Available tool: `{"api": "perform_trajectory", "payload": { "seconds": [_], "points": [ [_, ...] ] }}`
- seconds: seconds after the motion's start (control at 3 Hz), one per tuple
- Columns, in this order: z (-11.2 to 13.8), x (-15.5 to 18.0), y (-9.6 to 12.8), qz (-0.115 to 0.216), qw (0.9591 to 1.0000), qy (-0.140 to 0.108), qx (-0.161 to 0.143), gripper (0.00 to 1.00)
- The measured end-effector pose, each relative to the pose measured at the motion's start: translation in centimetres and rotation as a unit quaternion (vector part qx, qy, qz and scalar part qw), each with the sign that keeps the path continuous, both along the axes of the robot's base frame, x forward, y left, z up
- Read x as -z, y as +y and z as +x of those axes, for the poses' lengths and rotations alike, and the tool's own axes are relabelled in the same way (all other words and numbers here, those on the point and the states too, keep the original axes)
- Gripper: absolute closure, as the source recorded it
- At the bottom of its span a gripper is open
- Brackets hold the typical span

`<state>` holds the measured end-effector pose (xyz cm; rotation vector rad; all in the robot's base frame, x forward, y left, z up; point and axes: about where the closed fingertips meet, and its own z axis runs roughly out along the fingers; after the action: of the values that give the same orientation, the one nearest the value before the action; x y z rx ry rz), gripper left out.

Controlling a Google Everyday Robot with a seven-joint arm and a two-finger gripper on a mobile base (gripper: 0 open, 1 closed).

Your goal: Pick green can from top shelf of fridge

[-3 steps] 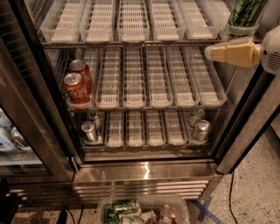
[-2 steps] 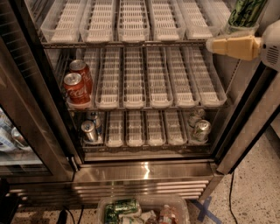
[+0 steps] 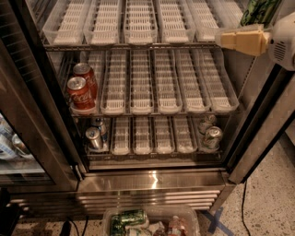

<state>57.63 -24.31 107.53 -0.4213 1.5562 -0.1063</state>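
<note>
The fridge (image 3: 152, 182) stands open in front of me. Its top shelf (image 3: 138, 23) carries a row of clear-white slotted lane trays, and the green can stands at its right end. The green can (image 3: 259, 10), mottled green, is at the top right corner, partly cut off by the picture's edge. My gripper (image 3: 251, 27) is at the upper right, level with the top shelf's front edge. One cream finger (image 3: 239, 40) shows just below the can and points left. The gripper is open and not holding the green can, which has moved back a little.
Two red cola cans (image 3: 80, 90) stand at the left of the middle shelf. Silver cans sit at the bottom shelf's left (image 3: 94, 136) and right (image 3: 209, 133). The open glass door (image 3: 23, 138) is at left. A clear bin (image 3: 150, 221) with cans lies on the floor.
The gripper has moved a little upward. The green can has moved back a little too.
</note>
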Motion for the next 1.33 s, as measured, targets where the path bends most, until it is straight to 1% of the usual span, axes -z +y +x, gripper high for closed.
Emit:
{"api": "perform_trajectory", "payload": {
  "seconds": [0.33,1.0,1.33],
  "points": [
    [0.45,0.13,-0.37,0.004,1.0000,-0.003,0.005,0.08],
    [0.90,0.12,-0.92,0.008,0.9998,-0.010,0.015,0.06],
    [1.06,0.13,-1.27,0.012,0.9996,-0.012,0.021,0.08]
  ]
}}
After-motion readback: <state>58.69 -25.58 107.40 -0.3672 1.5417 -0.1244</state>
